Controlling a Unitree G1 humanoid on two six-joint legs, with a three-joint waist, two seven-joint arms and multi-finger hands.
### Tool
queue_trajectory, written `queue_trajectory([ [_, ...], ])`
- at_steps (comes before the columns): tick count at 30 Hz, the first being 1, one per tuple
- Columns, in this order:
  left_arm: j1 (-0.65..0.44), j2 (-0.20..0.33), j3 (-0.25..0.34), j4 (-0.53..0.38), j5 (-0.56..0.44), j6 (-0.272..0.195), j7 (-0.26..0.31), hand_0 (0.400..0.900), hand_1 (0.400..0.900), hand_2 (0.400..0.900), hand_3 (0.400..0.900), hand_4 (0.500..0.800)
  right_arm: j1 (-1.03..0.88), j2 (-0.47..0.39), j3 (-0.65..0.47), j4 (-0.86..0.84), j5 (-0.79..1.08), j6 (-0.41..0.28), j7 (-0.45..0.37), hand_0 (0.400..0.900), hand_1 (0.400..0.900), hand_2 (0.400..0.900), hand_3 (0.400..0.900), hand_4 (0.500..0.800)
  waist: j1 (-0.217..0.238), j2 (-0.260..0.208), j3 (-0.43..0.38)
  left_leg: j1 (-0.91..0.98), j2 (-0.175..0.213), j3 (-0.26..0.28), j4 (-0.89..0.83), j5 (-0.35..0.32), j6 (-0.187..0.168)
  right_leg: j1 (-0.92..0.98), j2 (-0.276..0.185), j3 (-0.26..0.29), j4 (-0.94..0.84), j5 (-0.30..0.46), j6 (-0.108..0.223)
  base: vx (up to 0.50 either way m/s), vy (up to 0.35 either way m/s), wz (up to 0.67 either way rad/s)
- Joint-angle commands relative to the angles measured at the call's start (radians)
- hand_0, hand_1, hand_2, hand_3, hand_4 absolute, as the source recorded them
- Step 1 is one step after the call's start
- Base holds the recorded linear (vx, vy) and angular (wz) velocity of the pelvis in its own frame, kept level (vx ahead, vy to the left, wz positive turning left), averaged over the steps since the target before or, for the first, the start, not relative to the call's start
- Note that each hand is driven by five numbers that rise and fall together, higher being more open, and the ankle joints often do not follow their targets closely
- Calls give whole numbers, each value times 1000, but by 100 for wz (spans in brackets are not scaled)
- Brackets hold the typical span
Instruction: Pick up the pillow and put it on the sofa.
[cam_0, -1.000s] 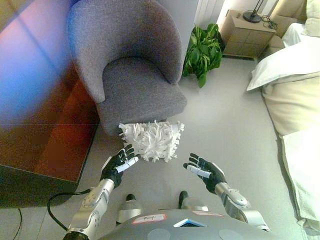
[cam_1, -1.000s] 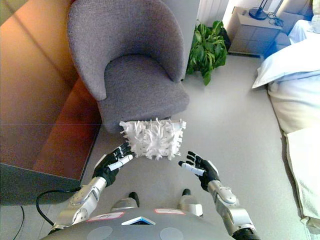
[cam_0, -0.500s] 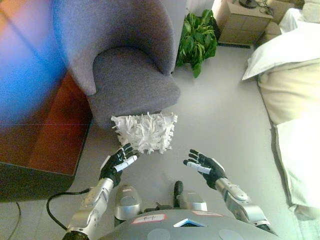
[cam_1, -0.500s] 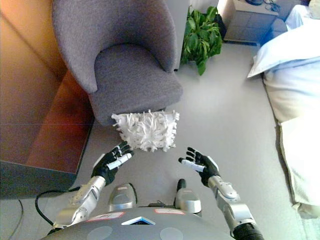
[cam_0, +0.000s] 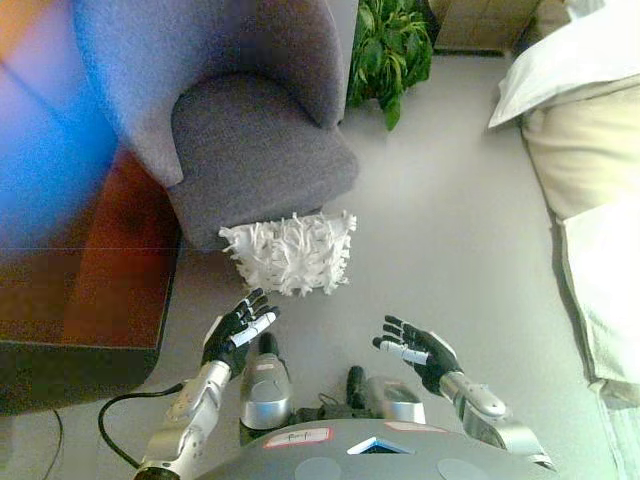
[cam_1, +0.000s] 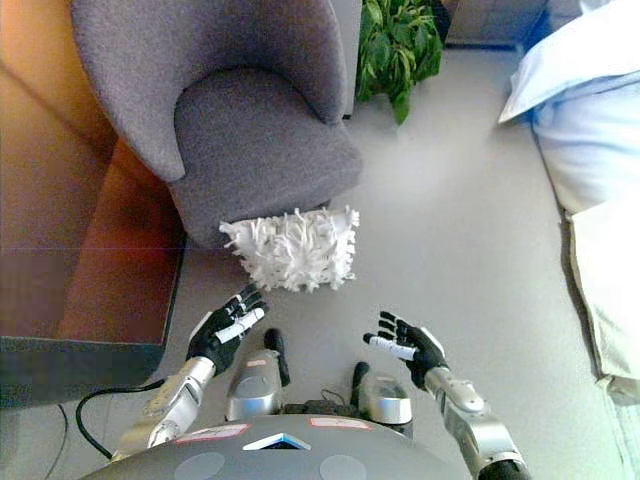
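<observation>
A white shaggy pillow lies on the grey floor, leaning against the front of a grey armchair. My left hand hovers open just below the pillow's lower left corner, apart from it. Lower right of the pillow my right hand is open too, palm turned inward, with a wider gap to the pillow. Neither hand touches anything.
A dark wooden surface runs along the left beside the armchair. A green potted plant stands behind the chair. A bed with pale bedding fills the right side.
The camera has tilted down and the whole scene has shifted up and closer. Both hands stay open below the pillow; the pillow has not moved from the chair's front.
</observation>
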Motion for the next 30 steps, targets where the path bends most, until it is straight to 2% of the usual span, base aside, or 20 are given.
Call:
queue_trajectory([
  [1, -35, 65, 31, -117, -16, -106, -9, 900, 900, 900, 900, 800, -27, -9, 0, -107, 1, -67, 44, 900, 900, 900, 900, 800, 0, -24, -53, -24, -40, 61, -73, 83, 51, 75, -35, -98, 99, -38, 80, 259, 198, 5],
  [3, -50, 76, 32, -113, -23, -104, -8, 900, 900, 900, 900, 800, -45, 4, 17, -98, -5, -78, 31, 900, 900, 900, 900, 800, 2, -25, -61, -4, -61, 71, -106, 71, 70, 40, -53, -106, 178, -36, 103, 224, 177, 4],
  [4, -68, 83, 32, -105, -8, -95, -1, 900, 900, 900, 900, 800, -75, 23, 24, -81, 9, -68, -13, 900, 900, 900, 900, 800, 8, -32, -72, 2, -89, 60, -111, 43, 95, 15, -59, -105, 235, -36, 118, 168, 136, 0],
  [5, -71, 85, 35, -106, -2, -89, 3, 900, 900, 900, 900, 800, -82, 28, 24, -81, 20, -59, -30, 900, 900, 900, 900, 800, 15, -26, -79, -13, -82, 72, -99, 51, 106, 0, -45, -107, 245, -12, 116, 239, 181, -1],
  [6, -72, 88, 37, -113, 8, -77, 7, 900, 900, 900, 900, 800, -87, 42, 25, -95, 36, -42, -48, 900, 900, 900, 900, 800, 21, -39, -97, -17, -109, 63, -97, 37, 123, -15, -42, -100, 310, 27, 140, 122, 110, -6],
  [8, -70, 94, 35, -125, 16, -64, -9, 900, 900, 900, 900, 800, -84, 59, 29, -104, 18, -48, -41, 900, 900, 900, 900, 800, 27, -48, -114, -14, -135, 53, -93, 10, 150, -61, -42, -96, 446, 88, 166, 188, 182, -2],
  [11, -72, 96, 25, -97, 32, -66, -2, 900, 900, 900, 900, 800, -94, 64, 51, -77, -57, -80, -65, 900, 900, 900, 900, 800, 33, -19, -121, 29, -147, 24, -94, -29, 175, -229, -87, -123, 782, 158, 173, 200, 235, -12],
  [12, -77, 97, 28, -93, 31, -56, 13, 900, 900, 900, 900, 800, -111, 61, 65, -68, -65, -79, -86, 900, 900, 900, 900, 800, 31, -11, -119, 52, -146, 21, -96, -38, 175, -287, -103, -136, 820, 154, 163, 186, 143, -9],
  [14, -86, 102, 41, -98, 14, -39, 11, 900, 900, 900, 900, 800, -129, 62, 70, -65, -67, -76, -96, 900, 900, 900, 900, 800, 27, -8, -112, 81, -146, 15, -106, -33, 163, -310, -120, -168, 757, 133, 152, 153, -6, 7],
  [15, -86, 103, 52, -104, 13, -29, -8, 900, 900, 900, 900, 800, -130, 60, 68, -68, -78, -86, -95, 900, 900, 900, 900, 800, 25, -6, -108, 95, -144, 11, -107, -33, 153, -314, -128, -183, 686, 129, 145, 136, -89, 18],
  [17, -88, 112, 57, -117, 22, -18, -31, 900, 900, 900, 900, 800, -124, 59, 60, -68, -99, -110, -93, 900, 900, 900, 900, 800, 20, 0, -92, 114, -137, 6, -108, -37, 143, -318, -167, -202, 600, 161, 141, 124, -150, 29],
  [18, -91, 115, 56, -119, 28, -15, -35, 900, 900, 900, 900, 800, -121, 57, 59, -71, -106, -121, -95, 900, 900, 900, 900, 800, 13, 0, -82, 127, -133, 5, -108, -42, 136, -332, -201, -205, 557, 202, 145, 155, -227, 39],
  [19, -98, 117, 50, -119, 38, -11, -32, 900, 900, 900, 900, 800, -118, 53, 60, -70, -116, -137, -98, 900, 900, 900, 900, 800, 3, -5, -67, 149, -126, 9, -109, -51, 124, -350, -263, -202, 487, 270, 160, 157, -246, 36],
  [20, -101, 120, 46, -119, 37, -10, -29, 900, 900, 900, 900, 800, -116, 53, 59, -69, -123, -145, -98, 900, 900, 900, 900, 800, -5, -15, -59, 159, -123, 10, -105, -60, 114, -348, -297, -191, 409, 314, 174, 221, -364, 41],
  [21, -101, 122, 40, -115, 31, -18, -27, 900, 900, 900, 900, 800, -110, 52, 55, -76, -136, -155, -98, 900, 900, 900, 900, 800, -17, -33, -56, 165, -119, 8, -97, -72, 94, -346, -339, -172, 254, 375, 194, 227, -376, 37],
  [23, -87, 125, 32, -119, 24, -34, -21, 900, 900, 900, 900, 800, -96, 44, 47, -96, -154, -158, -104, 900, 900, 900, 900, 800, -29, -43, -50, 179, -102, 1, -82, -93, 74, -318, -373, -156, 127, 436, 218, 232, -342, 34],
  [24, -72, 129, 33, -122, 15, -48, -13, 900, 900, 900, 900, 800, -89, 38, 47, -105, -191, -165, -111, 900, 900, 900, 900, 800, -38, -45, -50, 184, -83, 8, -80, -95, 67, -324, -380, -137, 119, 456, 226, 189, -238, 26],
  [25, -63, 132, 36, -125, 6, -54, -6, 900, 900, 900, 900, 800, -85, 29, 45, -111, -229, -167, -114, 900, 900, 900, 900, 800, -39, -42, -52, 190, -68, 13, -80, -91, 60, -303, -373, -153, 92, 419, 224, 168, -193, 23],
  [27, -48, 126, 40, -128, 2, -62, 4, 900, 900, 900, 900, 800, -85, 1, 43, -132, -292, -155, -132, 900, 900, 900, 900, 800, -38, -40, -56, 194, -44, 16, -77, -80, 47, -265, -361, -177, 62, 394, 221, 149, -172, 23],
  [30, -29, 131, 47, -139, -8, -63, -7, 900, 900, 900, 900, 800, -111, -39, 42, -121, -402, -169, -145, 900, 900, 900, 900, 800, -24, -38, -66, 179, -6, 15, -60, -60, 24, -230, -331, -206, 24, 333, 209, 126, -149, 26],
])
